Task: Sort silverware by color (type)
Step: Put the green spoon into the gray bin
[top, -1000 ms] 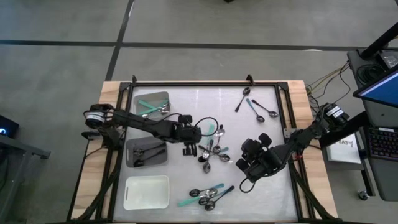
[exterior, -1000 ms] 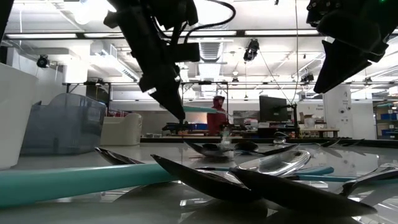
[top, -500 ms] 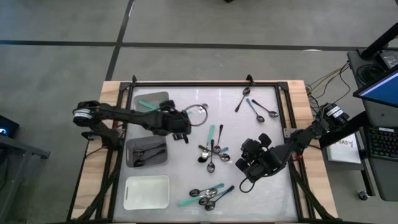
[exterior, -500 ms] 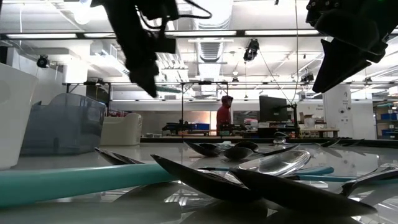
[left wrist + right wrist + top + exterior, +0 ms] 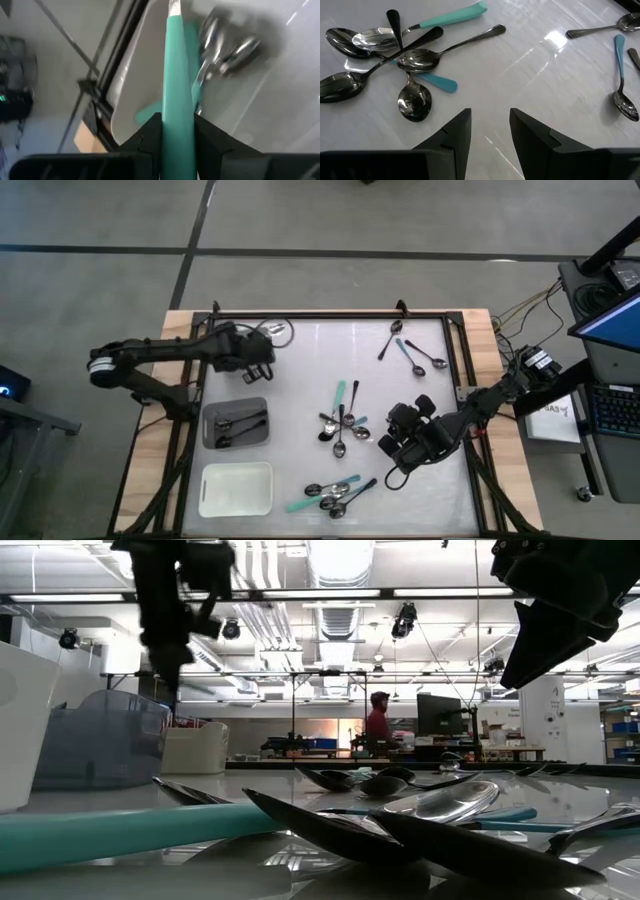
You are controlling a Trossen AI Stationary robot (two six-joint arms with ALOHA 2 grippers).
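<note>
The left tool (image 5: 177,135) is pinching a teal spoon (image 5: 176,75) by its handle, holding it over the grey tray (image 5: 150,65) that already carries other teal spoons. In the high view the left tool (image 5: 252,358) is hanging directly above that tray, at the counter's (image 5: 300,410) far left corner. The step in hand, as I judge it, is dropping this spoon with its own kind. To do it well, the tool should be lowering until the spoon's free end is close to the tray floor just ahead of the fingers, then parting them with the handle lying along the tray's length, so nothing is bouncing over the wall beside the tool. How high the spoon is hanging above the tray is hard to tell here. The right tool (image 5: 490,125) is waiting with fingers spread, just short of the middle spoon cluster (image 5: 400,55); more loose spoons (image 5: 335,492) are lying to its side.
</note>
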